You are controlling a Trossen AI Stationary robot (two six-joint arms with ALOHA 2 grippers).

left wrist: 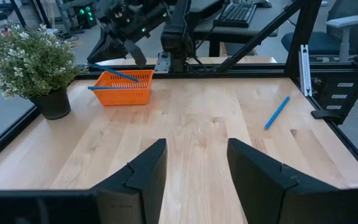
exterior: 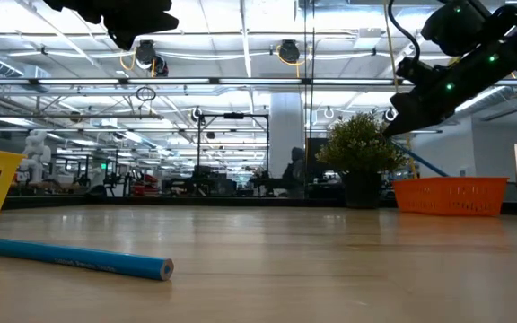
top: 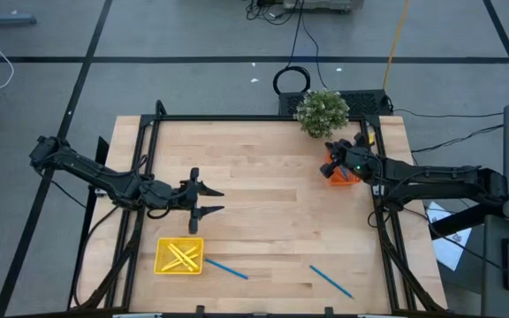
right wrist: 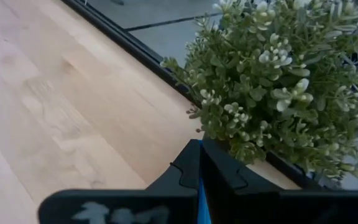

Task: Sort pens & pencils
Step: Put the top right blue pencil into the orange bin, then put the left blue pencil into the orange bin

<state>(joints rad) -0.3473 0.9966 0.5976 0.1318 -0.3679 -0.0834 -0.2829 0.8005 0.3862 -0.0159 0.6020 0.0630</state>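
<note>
- Pens and pencils, thin straight sticks in yellow and blue, are being split by colour: several yellow sticks (top: pixel 181 256) lie crossed inside the yellow rectangular mesh tray (top: pixel 161 265) at the near-left of the pale wooden worktop (top: pixel 263 194), so that tray is evidently the yellow bin.
- The orange rectangular mesh tray (top: pixel 338 177) at the far right, just beside the small potted green plant (top: pixel 322 110), holds blue sticks (left wrist: pixel 113 73) leaning over its rim in the left wrist view, which suggests it is the blue bin.
- Two blue sticks are unsorted on the bare worktop: one blue stick (top: pixel 227 268) lies just right of the yellow tray, and another blue stick (top: pixel 331 282) lies toward the near-right, well apart from both trays.
- The right pincer (top: pixel 335 152) hangs above the orange tray with its fingers pressed together; a sliver of blue shows between them in the right wrist view, so it appears to be pinching a blue stick (right wrist: pixel 202 208), presumably poised for a drop into that tray.
- The left pincer (top: pixel 208 200) hovers over the left middle of the worktop, fingers spread and holding nothing, pointing toward the centre.
- Judging by the layout, the yellow side looks finished, while three blue sticks, counting the held one, remain to be placed.
</note>
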